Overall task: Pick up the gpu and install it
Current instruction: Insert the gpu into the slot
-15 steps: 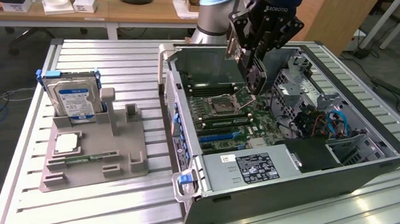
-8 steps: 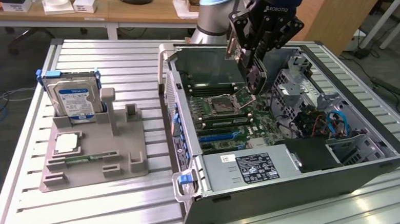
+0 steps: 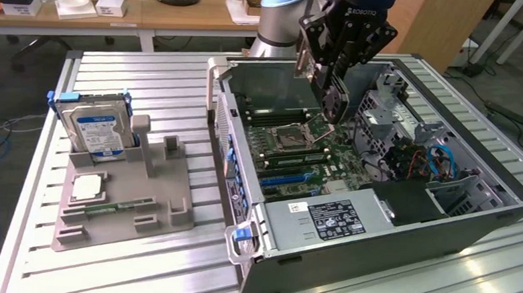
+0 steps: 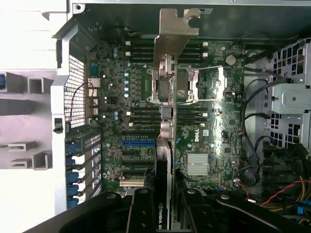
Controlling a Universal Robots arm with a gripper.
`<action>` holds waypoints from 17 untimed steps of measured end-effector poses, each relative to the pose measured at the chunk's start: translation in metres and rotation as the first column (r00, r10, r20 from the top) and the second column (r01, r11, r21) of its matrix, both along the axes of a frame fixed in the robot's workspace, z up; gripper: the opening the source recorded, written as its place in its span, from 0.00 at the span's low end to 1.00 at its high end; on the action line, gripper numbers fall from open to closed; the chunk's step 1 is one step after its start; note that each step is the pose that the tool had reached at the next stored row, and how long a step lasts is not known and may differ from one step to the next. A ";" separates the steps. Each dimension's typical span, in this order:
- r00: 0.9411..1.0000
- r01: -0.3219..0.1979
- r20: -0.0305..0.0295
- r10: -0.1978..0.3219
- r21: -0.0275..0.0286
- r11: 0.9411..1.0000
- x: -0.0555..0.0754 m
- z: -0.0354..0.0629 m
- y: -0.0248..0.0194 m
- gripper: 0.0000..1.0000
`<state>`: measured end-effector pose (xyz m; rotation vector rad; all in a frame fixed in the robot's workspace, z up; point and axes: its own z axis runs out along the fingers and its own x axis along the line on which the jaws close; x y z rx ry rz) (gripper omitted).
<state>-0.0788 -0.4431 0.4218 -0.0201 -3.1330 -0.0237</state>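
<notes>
The gpu (image 4: pixel 168 160) is clamped edge-on between part-closed fingers (image 4: pixel 142 209) (bracket at free end). It's hung over the mobo (image 4: pixel 204 136), prob. for slot alignment.

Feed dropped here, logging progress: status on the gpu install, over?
Gripper jaws shut on gpu, hanging above motherboard in open case, not seated. Hard drive outside case, not in the way.

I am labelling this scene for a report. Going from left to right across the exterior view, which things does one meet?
Silver hard drive with blue label → white handle with blue tab → thin dark gpu card, held in the black gripper → bundle of blue cables.
</notes>
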 end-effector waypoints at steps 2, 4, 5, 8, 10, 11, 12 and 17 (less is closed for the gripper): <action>1.000 -0.018 0.000 0.018 0.000 1.000 0.000 0.0000 0.0000 0.26; 0.999 -0.042 0.000 0.042 0.000 0.999 0.000 0.0000 0.0000 0.26; 0.998 -0.055 0.000 0.055 0.000 0.998 0.000 0.0000 0.0000 0.26; 0.995 -0.095 0.000 0.095 0.000 0.995 0.000 0.0000 0.0000 0.26; 0.993 -0.121 0.000 0.121 0.000 0.993 0.000 0.0000 0.0000 0.26; 0.991 -0.133 0.000 0.133 0.000 0.991 0.000 -0.0001 0.0000 0.26; 0.990 -0.144 0.000 0.144 0.000 0.990 0.000 0.0000 0.0000 0.26; 0.985 -0.172 0.000 0.172 0.000 0.985 0.000 -0.0001 0.0000 0.26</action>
